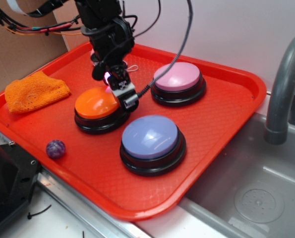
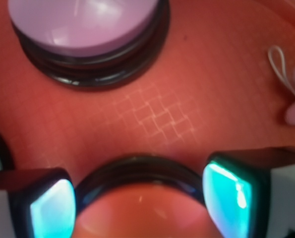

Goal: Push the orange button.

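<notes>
Exterior view shows the gripper [image 1: 121,91] hanging low over the far right edge of the orange button [image 1: 98,103], which sits on the left half of the red tray [image 1: 226,119], between the orange mesh cloth [image 1: 35,90] and the pink-topped button [image 1: 178,77]. A blue-purple button [image 1: 149,136] stands just in front, and a small purple ball [image 1: 55,148] lies near the tray's front left rim.

From the wrist camera, the two fingers [image 2: 50,206] stand apart, one on either side of the orange dome [image 2: 142,210], with nothing clamped between them; the button's black rim curves between the pads. The pink-topped button [image 2: 88,25] lies ahead across bare tray.

My judgement is that the approach is done and the pressing step is in hand or about to begin; whether the fingertips already touch the dome cannot be told. The next move calls for a straight downward push, ideally shifted a little toward the dome's centre, since a press at the edge could slide off the glossy curve or tip the base.
</notes>
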### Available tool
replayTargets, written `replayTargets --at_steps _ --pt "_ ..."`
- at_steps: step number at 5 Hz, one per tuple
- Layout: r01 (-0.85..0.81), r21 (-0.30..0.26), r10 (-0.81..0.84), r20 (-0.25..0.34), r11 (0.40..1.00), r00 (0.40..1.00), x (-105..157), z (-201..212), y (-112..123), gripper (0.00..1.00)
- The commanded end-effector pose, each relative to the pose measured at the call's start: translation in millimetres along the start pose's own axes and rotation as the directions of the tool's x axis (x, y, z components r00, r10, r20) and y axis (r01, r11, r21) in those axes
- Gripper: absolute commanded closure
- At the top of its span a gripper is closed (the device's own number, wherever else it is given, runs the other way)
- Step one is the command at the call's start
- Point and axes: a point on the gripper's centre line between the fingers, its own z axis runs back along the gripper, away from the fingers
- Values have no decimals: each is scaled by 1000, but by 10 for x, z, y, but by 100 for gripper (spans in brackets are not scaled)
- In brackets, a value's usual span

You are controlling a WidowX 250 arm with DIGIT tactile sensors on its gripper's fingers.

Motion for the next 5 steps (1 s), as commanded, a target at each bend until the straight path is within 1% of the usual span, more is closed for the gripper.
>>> replayTargets --at_steps 1,2,3,4,5 --pt "-38 57 36 45 998 998 -81 637 -7 0" --pt "-42 75 39 45 996 998 -119 819 16 0" --pt "-51 89 49 29 995 998 -161 929 17 0" --pt "-104 111 104 8 988 995 -268 1119 64 0" --pt "-114 99 115 -2 989 993 -298 1151 89 0"
